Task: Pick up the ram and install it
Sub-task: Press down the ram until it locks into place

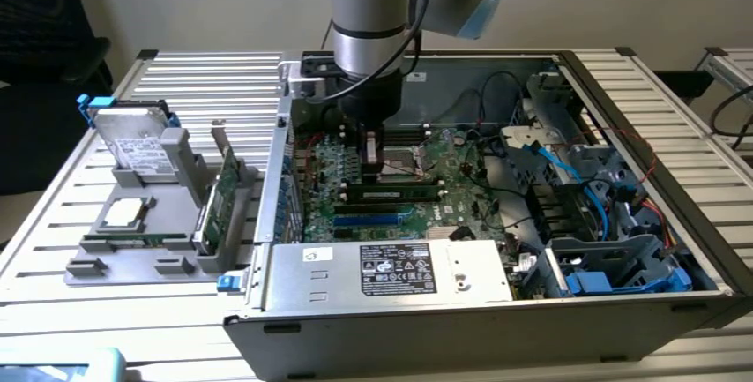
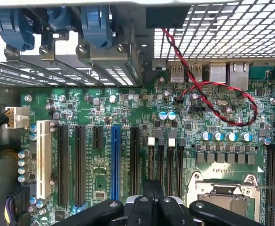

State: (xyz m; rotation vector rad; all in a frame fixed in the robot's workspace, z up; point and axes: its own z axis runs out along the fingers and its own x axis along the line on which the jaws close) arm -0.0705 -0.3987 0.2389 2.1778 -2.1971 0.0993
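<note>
Arm inside the open grey metal computer case (image 1: 495, 311), over the green motherboard (image 1: 442, 214).

Long, narrow green ram (image 1: 392, 195) with dark chips sits horizontal in a memory slot, just below the black gripper (image 1: 374, 163); jaws clenched together, grasping nothing visible. Exterior view adds a grey fixture tray (image 1: 130, 254) on the slatted table (image 1: 200, 73), holding a silver hard drive (image 1: 130, 139) and an upright green expansion card (image 1: 218, 201), right beside the case. Wrist view adds a blue expansion slot (image 2: 114, 160), twisted red-black wire (image 2: 222, 101) and the closed gripper (image 2: 151, 200). Case walls and cables crowd the arm.
</note>
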